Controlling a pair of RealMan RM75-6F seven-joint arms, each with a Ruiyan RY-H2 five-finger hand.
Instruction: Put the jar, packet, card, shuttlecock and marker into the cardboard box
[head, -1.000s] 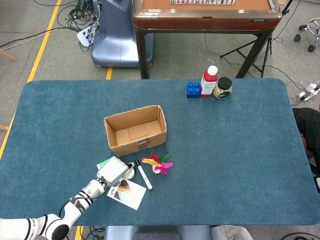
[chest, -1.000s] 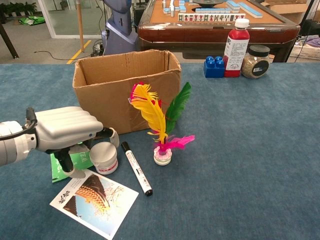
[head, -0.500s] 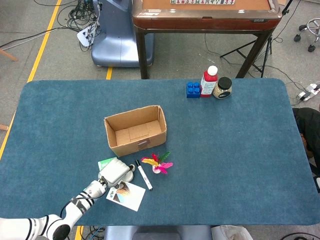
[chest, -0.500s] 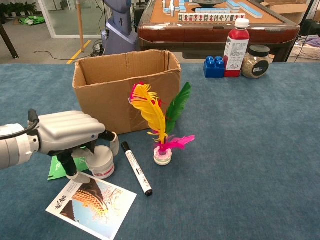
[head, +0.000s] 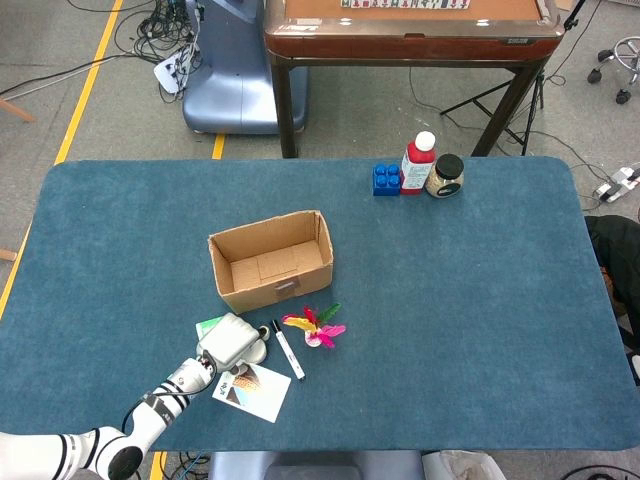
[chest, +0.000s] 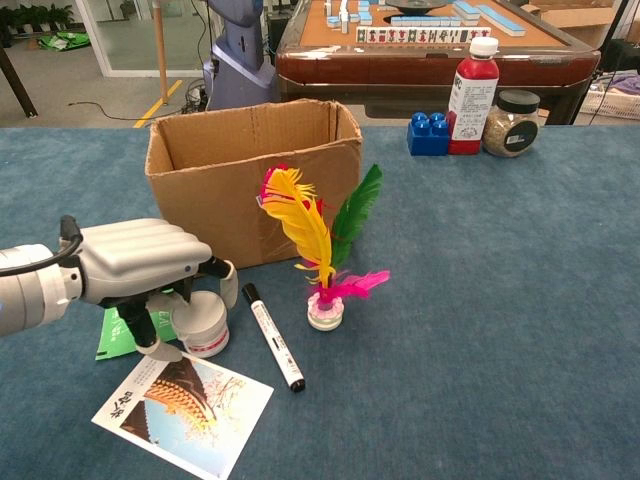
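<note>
The small white round jar (chest: 203, 322) stands on the blue felt table (head: 470, 300) in front of the open brown cardboard box (chest: 252, 178), just beside the green packet (chest: 122, 331), and the left hand (chest: 140, 263) sits over it with its fingers curled down around the jar's sides and the thumb on the near side. Whether the grip has truly closed on it I cannot tell; the jar looks as if it rests on the felt. The right hand shows in neither view.

To do this step well, the hand should close firmly round the jar's body, below the rim, since a smooth short cylinder will likely slip from a light pinch. Lift straight up first, so that the printed picture card (chest: 185, 413) lying just in front and the packet under the palm are not dragged along. Then carry it high enough to clear the box's front wall before moving over the opening, and set it down low inside rather than dropping it.

The cardboard box, seen from the head view, holds nothing yet: only its bare floor shows. The black-and-white marker (chest: 272, 336) lies to the right of the jar, and the feathered shuttlecock (chest: 322, 255) with yellow, green and pink plumes stands just beyond it, both on the felt outside the box, so every item remains to be packed
</note>
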